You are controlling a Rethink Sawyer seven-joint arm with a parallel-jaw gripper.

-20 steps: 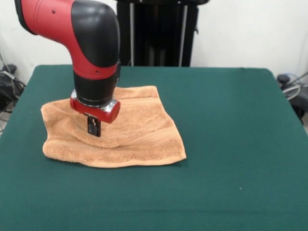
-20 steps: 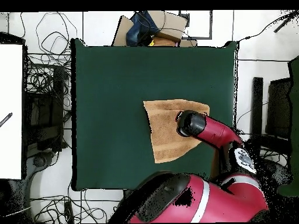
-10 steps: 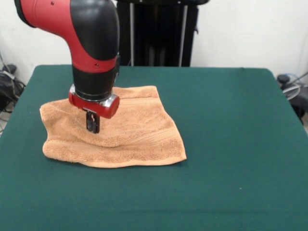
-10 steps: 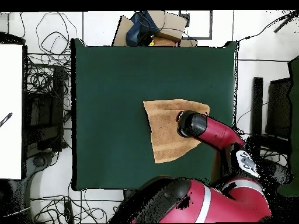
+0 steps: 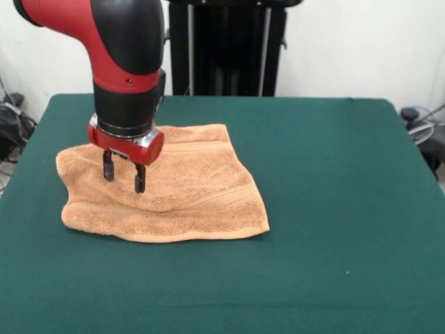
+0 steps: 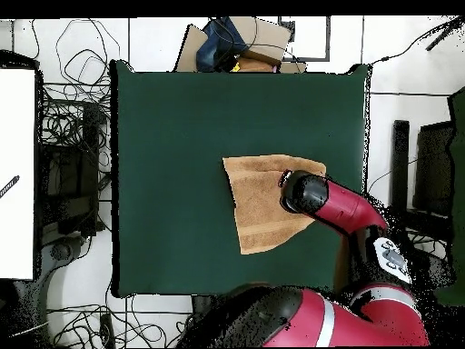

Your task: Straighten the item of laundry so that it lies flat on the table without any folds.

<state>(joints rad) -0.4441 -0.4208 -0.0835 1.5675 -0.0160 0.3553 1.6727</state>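
Tool [image 5: 124,177] spread open, gripping nothing, above the rumpled towel's [image 5: 188,191] left part

The item of laundry [image 5: 182,186] is a light orange-tan terry towel, roughly square, lying on the table [image 5: 334,209] in the left half of the front view. A woven band stripe runs near its back hem. It is not flat: a soft ridge crosses the middle and the front edge is wavy and thick. The left side bulges upward. In the overhead view the towel [image 6: 259,204] sits right of the table's centre, its corners skewed. The table [image 6: 173,182] is dark green, felt-like and much larger than the towel.
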